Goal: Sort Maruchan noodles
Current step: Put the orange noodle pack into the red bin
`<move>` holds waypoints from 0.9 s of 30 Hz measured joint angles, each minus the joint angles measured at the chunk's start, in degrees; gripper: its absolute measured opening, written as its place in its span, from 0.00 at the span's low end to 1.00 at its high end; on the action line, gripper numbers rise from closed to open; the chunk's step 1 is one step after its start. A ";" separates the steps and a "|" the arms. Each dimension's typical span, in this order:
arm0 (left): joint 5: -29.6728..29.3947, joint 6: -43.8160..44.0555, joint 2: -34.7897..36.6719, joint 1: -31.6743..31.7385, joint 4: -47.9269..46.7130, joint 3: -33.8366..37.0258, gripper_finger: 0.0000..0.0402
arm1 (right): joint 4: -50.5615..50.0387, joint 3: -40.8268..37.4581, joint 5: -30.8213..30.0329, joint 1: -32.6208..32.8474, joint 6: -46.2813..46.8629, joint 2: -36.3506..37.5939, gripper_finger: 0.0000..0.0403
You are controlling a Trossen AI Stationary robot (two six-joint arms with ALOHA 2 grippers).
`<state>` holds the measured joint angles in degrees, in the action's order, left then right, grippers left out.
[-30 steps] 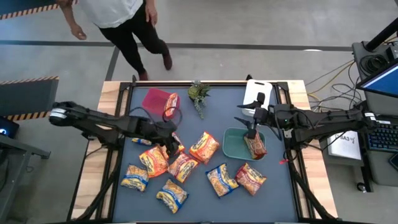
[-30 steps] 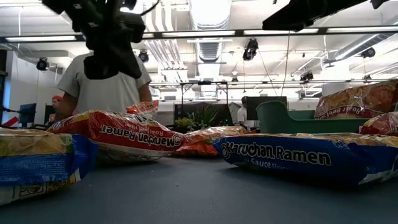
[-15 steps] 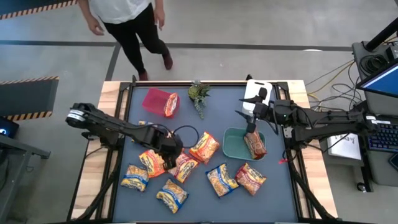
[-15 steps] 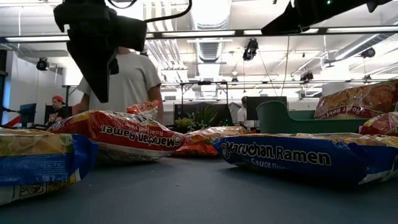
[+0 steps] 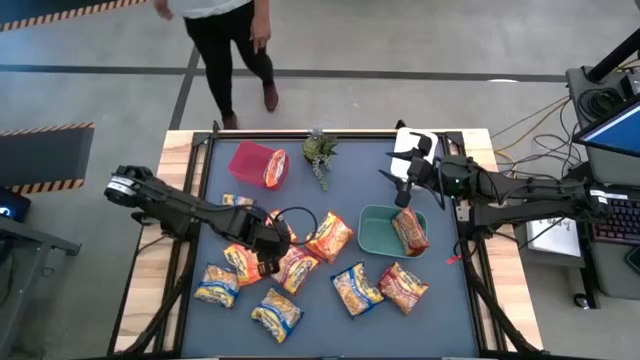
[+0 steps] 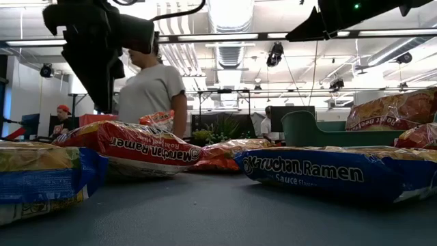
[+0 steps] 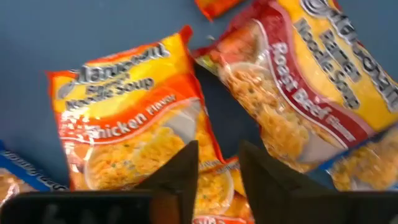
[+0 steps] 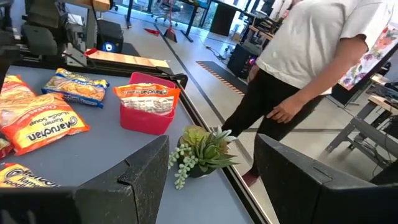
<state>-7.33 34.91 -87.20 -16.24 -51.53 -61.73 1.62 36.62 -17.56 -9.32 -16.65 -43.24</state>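
Orange chicken packet (image 7: 134, 124) lies flat on the table directly under the left claw (image 5: 262, 262), lower left of centre, its long axis running through the partly spread, empty jaws. Right claw (image 5: 402, 190) is held nearly level, released, empty, behind the green bin (image 5: 375, 232).

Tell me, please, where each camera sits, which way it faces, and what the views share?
High: overhead, straight down; both arms, left gripper, right gripper.
Low: tabletop level, facing the room; an arm overhead.
Left wrist: above the orange Chicken packet; own fingers.
Right wrist: faces the plant, red bin; own fingers.
Shared: plant, bin with high.
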 joint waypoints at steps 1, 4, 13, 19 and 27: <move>-1.16 0.54 0.00 -0.26 -0.01 0.00 0.31 | -0.01 0.00 0.02 -0.13 0.11 0.00 0.56; -5.26 1.49 0.02 -1.28 0.14 0.34 0.42 | -0.01 -0.09 0.07 -0.28 0.11 0.00 0.56; -10.33 1.60 -4.06 -3.49 2.63 0.60 0.55 | 0.00 -0.28 0.20 -0.47 0.14 -0.04 0.56; -11.28 1.58 -9.54 -3.59 2.44 0.63 0.54 | -0.01 -0.28 1.18 -0.48 0.56 -0.04 0.56; -12.77 1.43 -14.73 -3.71 2.42 0.45 0.54 | -0.03 -0.31 1.25 -0.46 0.76 -0.04 0.56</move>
<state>-20.10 36.34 -101.92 -19.94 -49.11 -61.29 1.58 36.32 -16.32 -9.78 -15.89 -43.29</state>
